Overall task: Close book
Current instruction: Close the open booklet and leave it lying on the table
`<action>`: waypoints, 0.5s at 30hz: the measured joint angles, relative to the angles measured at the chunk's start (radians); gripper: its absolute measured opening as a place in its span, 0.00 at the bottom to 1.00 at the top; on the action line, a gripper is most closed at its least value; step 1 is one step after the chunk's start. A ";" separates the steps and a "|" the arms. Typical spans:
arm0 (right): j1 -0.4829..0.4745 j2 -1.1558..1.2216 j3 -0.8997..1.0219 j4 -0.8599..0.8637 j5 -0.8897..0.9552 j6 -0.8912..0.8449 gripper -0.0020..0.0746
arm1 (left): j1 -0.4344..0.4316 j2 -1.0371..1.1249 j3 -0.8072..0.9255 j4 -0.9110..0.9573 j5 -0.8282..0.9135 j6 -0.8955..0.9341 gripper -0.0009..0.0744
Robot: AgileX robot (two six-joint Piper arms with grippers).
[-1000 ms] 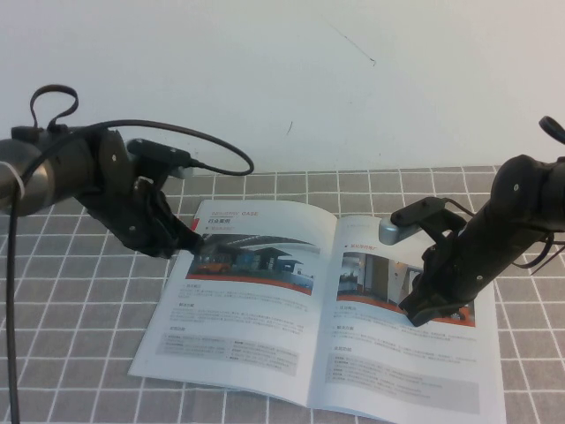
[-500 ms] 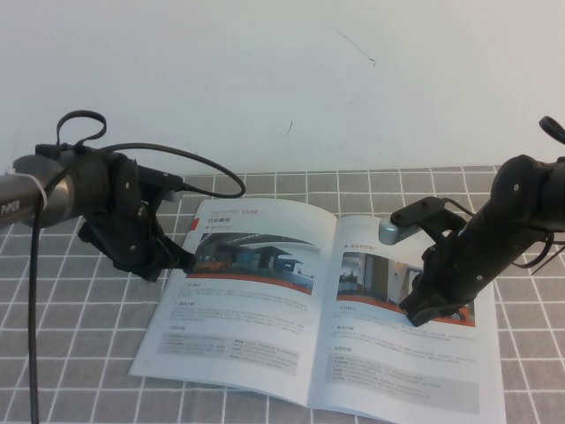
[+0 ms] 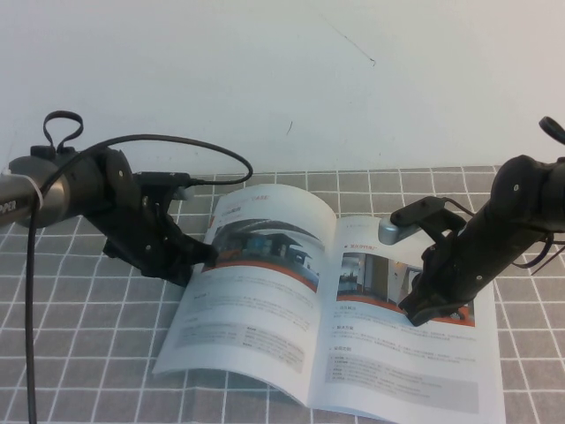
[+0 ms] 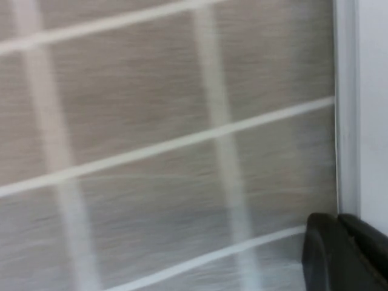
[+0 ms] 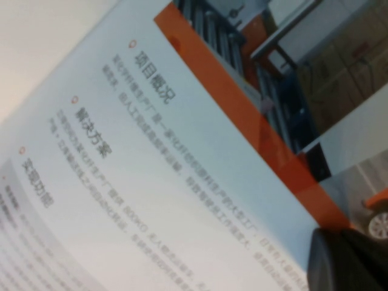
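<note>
The book [image 3: 353, 344], a thin brochure, lies open on the grey checked tablecloth [image 3: 79, 336], roughly between the two arms. Its right page [image 3: 406, 362] is laid flat. The right gripper [image 3: 422, 309] is set down on the upper part of that page, near the orange picture band, apparently to pin the book in place. Whether this gripper is spread or pressed together cannot be told.

The left page [image 3: 247, 309] is raised off the cloth along its outer edge and bowed upward towards the spine. The left gripper [image 3: 199, 254] is placed low at that outer edge. It cannot be told whether the edge is pinched or only propped from below, nor how far this gripper is open.

The step in hand is judged to be the turning-over of the left half, begun but far from finished. For the next move, the raised edge would need to be carried up and across over the spine. The right gripper would have to be cleared from the right page before the left half is brought down on it.
</note>
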 joint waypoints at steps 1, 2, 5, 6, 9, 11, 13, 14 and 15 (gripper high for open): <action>0.000 0.000 0.000 0.000 0.000 0.000 0.02 | 0.000 0.002 0.000 -0.044 0.002 0.017 0.01; 0.000 0.000 0.000 0.000 0.000 0.000 0.02 | 0.000 0.004 0.000 -0.088 0.005 0.040 0.01; 0.000 0.004 0.000 0.000 -0.001 0.000 0.02 | 0.002 0.013 0.000 -0.208 0.018 0.106 0.01; 0.000 0.006 0.000 0.002 -0.001 0.000 0.02 | 0.002 0.014 0.000 -0.254 0.028 0.134 0.01; 0.000 0.015 -0.005 0.009 0.003 0.000 0.02 | 0.002 0.017 0.000 -0.391 0.060 0.222 0.01; -0.002 0.021 -0.007 0.024 0.008 -0.007 0.02 | 0.002 0.017 0.000 -0.492 0.086 0.279 0.01; -0.004 0.026 -0.011 0.041 0.009 -0.017 0.02 | 0.002 0.017 0.000 -0.588 0.116 0.337 0.01; -0.009 0.028 -0.011 0.052 0.010 -0.025 0.02 | 0.002 0.017 0.000 -0.626 0.133 0.363 0.01; -0.009 0.030 -0.013 0.062 0.010 -0.033 0.02 | 0.002 0.017 0.000 -0.671 0.147 0.382 0.01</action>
